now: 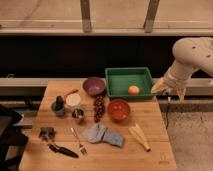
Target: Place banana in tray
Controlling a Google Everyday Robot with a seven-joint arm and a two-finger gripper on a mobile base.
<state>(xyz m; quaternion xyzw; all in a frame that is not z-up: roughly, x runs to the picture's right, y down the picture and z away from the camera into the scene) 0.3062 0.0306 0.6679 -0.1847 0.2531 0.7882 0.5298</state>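
The banana (139, 137), a pale yellow tapered piece, lies on the wooden table at the front right, below the red bowl (119, 109). The green tray (129, 81) stands at the back of the table with a small orange fruit (133, 90) inside it. My gripper (169, 90) hangs at the end of the white arm (192, 57) just right of the tray, off the table's right edge and well above and behind the banana.
A purple bowl (93, 85) sits left of the tray. Dark grapes (99, 107), a grey cloth (102, 134), a fork (78, 140), a black utensil (61, 149), cups (66, 104) and a small tin (78, 114) lie across the table.
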